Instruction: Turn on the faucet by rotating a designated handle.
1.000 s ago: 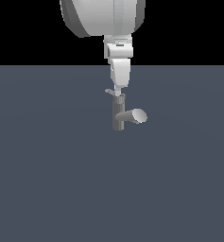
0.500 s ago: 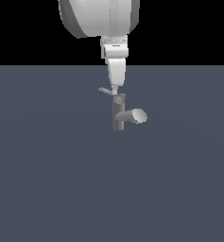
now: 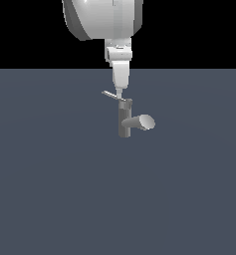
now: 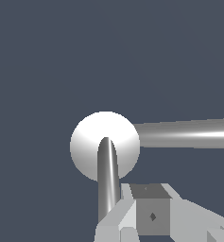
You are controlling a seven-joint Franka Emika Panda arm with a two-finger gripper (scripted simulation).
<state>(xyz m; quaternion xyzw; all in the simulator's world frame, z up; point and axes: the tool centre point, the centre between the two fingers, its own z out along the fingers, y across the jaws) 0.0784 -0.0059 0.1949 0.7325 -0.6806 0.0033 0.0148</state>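
Grey metal faucet point(image 3: 125, 119) sits just above frame centre; I judge the push step underway, gripper point(image 3: 119, 93) pressed beside the handle point(image 3: 110, 94), jaw state indeterminate; next: sweep it sideways.

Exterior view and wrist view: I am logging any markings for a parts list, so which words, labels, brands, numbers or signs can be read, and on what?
None: no readable text in either view.
Small grey metallic faucet: bare.
Thin light-grey lever handle: bare.
White gripper: no lettering; one small dark diamond-shaped mark on a finger pad, not a character.
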